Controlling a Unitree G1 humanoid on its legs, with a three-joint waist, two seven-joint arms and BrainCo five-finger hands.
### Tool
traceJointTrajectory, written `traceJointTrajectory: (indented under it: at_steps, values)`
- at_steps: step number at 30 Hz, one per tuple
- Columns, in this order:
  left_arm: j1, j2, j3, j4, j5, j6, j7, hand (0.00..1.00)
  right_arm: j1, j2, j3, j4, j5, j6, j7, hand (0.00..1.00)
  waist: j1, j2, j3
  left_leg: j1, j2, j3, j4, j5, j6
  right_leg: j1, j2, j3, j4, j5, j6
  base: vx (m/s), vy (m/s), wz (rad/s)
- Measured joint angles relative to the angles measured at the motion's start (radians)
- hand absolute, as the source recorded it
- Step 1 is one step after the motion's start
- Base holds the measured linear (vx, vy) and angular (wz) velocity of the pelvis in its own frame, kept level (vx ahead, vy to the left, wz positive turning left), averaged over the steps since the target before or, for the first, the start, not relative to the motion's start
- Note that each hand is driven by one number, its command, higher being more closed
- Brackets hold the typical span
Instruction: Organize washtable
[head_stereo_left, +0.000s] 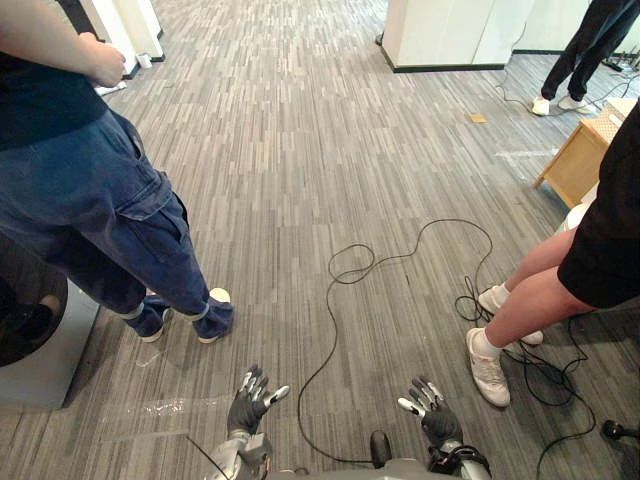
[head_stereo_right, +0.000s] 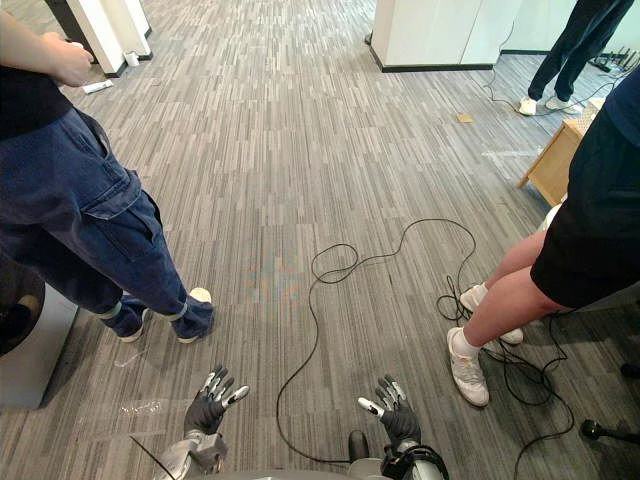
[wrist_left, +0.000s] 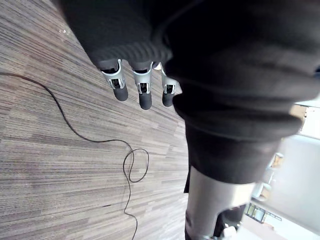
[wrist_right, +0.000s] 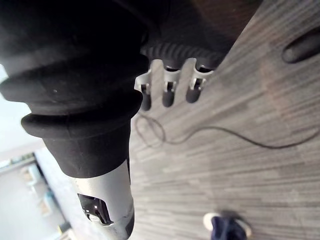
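Carpet, grey and striped, lies below our left hand and right hand, both spread loose and empty; we judge they hang ready because the work is not begun. Where the washtable stands we cannot tell.

I see carpet streaked in thin grey strips, light and dark. One person's trousers are dark blue. Another's shorts are black, above white sneakers. A cabinet is pale wood. My left hand and right hand are silver, dark-tipped.
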Motion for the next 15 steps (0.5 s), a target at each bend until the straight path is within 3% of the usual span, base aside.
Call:
traceJointTrajectory:
  at_steps: [11, 12, 15]
  values:
    - [0.006, 0.013, -0.036, 0.025, -0.010, 0.000, 0.001, 0.00, -0.011, 0.011, 0.001, 0.054, -0.029, 0.000, -0.006, 0.00, 0.004, -0.013, -0.016, 0.015, -0.006, -0.025, 0.000, 0.003, 0.005, 0.023, -0.006, -0.032, -0.005, 0.000, 0.000, 0.01, -0.014, 0.03]
    - [0.013, -0.017, -0.036, 0.046, -0.009, 0.001, 0.002, 0.00, -0.028, 0.010, 0.011, 0.078, -0.035, 0.000, -0.019, 0.00, 0.004, -0.025, -0.066, 0.011, 0.000, -0.027, -0.081, 0.055, 0.006, 0.004, 0.003, -0.052, -0.062, 0.056, 0.002, -0.03, -0.025, 0.02]
    - [0.014, -0.017, -0.036, 0.046, -0.009, 0.001, 0.002, 0.00, -0.027, 0.010, 0.011, 0.078, -0.035, 0.000, -0.019, 0.00, 0.004, -0.026, -0.065, 0.009, 0.000, -0.028, -0.080, 0.055, 0.006, 0.010, 0.003, -0.052, -0.062, 0.056, 0.001, 0.00, 0.000, 0.00]
